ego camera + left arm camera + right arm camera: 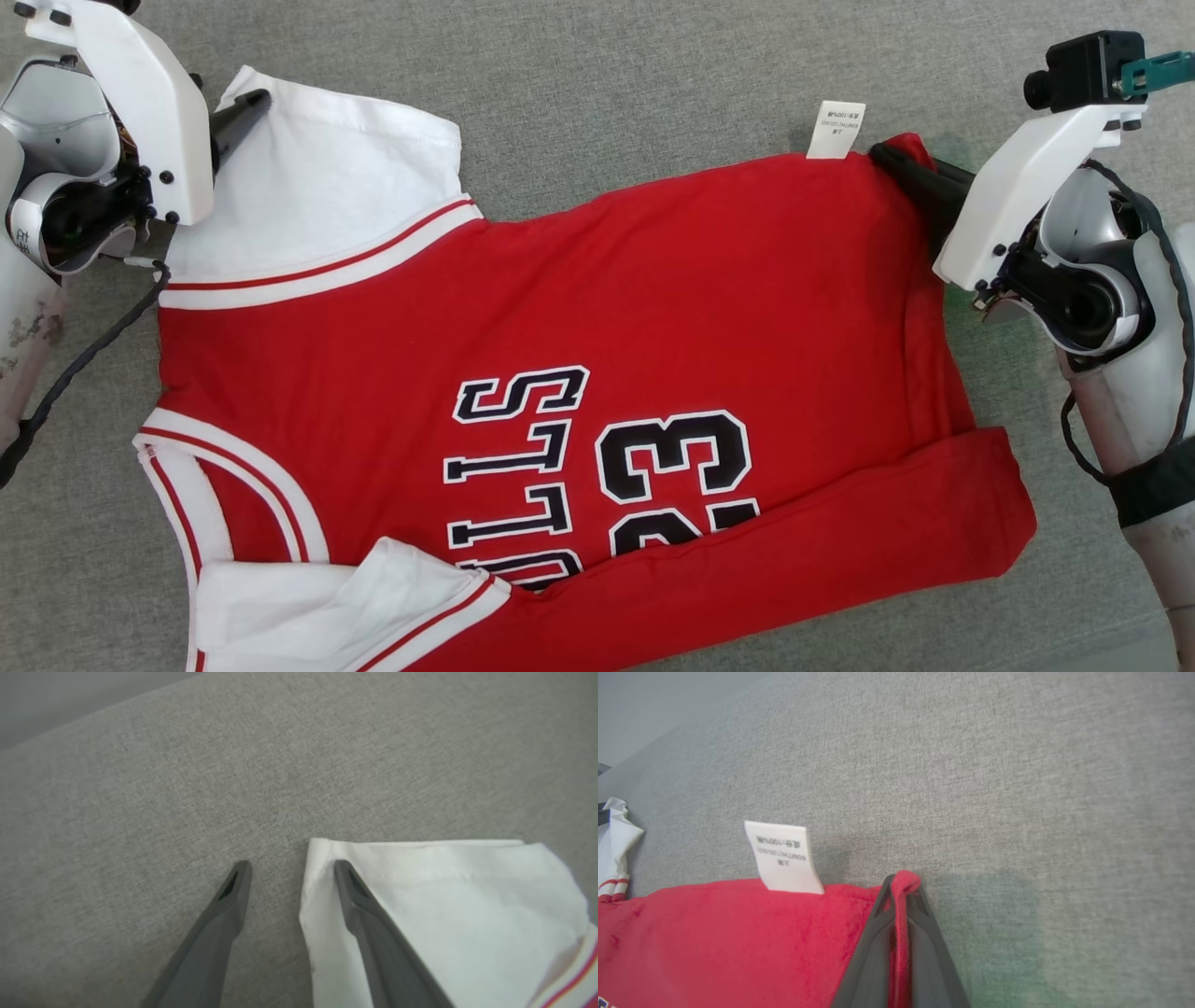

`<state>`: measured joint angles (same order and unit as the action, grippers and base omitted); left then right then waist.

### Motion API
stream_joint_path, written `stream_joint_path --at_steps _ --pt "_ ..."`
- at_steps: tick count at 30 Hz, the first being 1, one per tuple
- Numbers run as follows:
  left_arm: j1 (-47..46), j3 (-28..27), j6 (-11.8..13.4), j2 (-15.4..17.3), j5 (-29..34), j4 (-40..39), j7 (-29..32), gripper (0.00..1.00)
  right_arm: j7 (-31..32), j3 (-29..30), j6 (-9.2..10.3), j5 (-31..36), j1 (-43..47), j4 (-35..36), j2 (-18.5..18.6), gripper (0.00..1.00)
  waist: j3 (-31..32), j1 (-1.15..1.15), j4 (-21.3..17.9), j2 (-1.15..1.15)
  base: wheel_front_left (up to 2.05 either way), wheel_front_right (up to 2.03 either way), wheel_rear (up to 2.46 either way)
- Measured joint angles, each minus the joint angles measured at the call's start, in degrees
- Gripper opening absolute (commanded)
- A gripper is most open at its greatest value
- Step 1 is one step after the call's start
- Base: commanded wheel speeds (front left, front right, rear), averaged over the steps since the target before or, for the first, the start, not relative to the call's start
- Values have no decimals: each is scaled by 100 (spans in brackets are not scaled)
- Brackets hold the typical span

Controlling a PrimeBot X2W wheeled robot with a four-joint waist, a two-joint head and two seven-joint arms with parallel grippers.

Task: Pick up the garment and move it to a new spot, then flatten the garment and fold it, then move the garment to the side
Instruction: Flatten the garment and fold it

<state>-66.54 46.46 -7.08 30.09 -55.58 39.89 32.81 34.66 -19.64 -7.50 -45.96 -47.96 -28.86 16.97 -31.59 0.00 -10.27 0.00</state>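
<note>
**Desk:** Where's the garment (653, 308), and what have you got hold of?

**Me:** It lies spread on the grey fabric surface (653, 75), print up, near edge folded over. My right hand (901, 891) is clamped on the red hem corner (903, 879) beside the care label (784, 856). My left hand (292, 872) is spread wide, one finger over the white sleeve (444, 896), the other over bare fabric, gripping nothing

**Desk:** How do you do this well?

**Me:** I'd close the left on the sleeve's edge first, then lift both corners level so the fold lands straight
</note>
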Motion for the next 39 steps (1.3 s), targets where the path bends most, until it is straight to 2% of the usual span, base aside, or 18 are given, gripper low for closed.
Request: stream_joint_path --at_steps 11,19,27,33,39 --pt "53 140 -34 5 -182 155 -355 0 -673 -166 1 -260 36 -288 109 0 308 0 128 0 0 0 0" --pt "290 319 -34 136 -391 -10 -523 0 -1033 -248 1 -374 238 -624 261 0 730 0 263 0 0 0 0" --pt "392 428 -34 107 -520 65 -619 0 -1300 -358 0 -391 233 -982 260 0 1056 0 310 0 0 0 0" --pt "678 701 -34 177 -795 -192 -342 0 -1226 -732 0 -515 315 -1012 298 0 1449 0 319 0 0 0 0" --pt "1104 944 -34 461 -1256 -577 290 0 -1110 -1107 0 -591 527 -1189 426 0 1940 0 328 0 0 0 0"
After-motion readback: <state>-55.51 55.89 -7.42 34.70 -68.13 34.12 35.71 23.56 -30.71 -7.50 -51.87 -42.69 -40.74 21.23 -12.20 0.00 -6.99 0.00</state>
